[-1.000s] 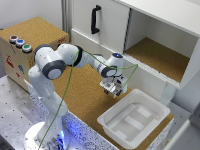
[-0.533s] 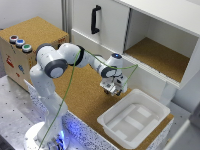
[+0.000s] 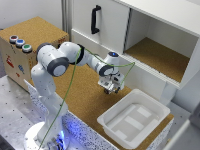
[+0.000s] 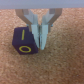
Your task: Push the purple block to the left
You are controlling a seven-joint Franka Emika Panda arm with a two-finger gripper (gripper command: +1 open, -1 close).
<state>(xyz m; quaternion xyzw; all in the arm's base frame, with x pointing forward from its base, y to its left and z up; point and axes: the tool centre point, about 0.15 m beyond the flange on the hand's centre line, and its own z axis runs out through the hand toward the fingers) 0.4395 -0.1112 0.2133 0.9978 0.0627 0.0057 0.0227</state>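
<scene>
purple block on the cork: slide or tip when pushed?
Probably slides: the purple block looks like a squat cube with flat faces, so rolling is unlikely. The cork surface looks grainy, so it may drag or twist if pushed off-centre. The pincer sits beside one face; it seems small and likely light.

Purple block (image 4: 23,42) against claw (image 4: 39,40)

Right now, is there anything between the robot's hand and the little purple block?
Nothing. In the wrist view the hand sits right against the purple block, one finger beside its edge, only cork tabletop around.
</scene>
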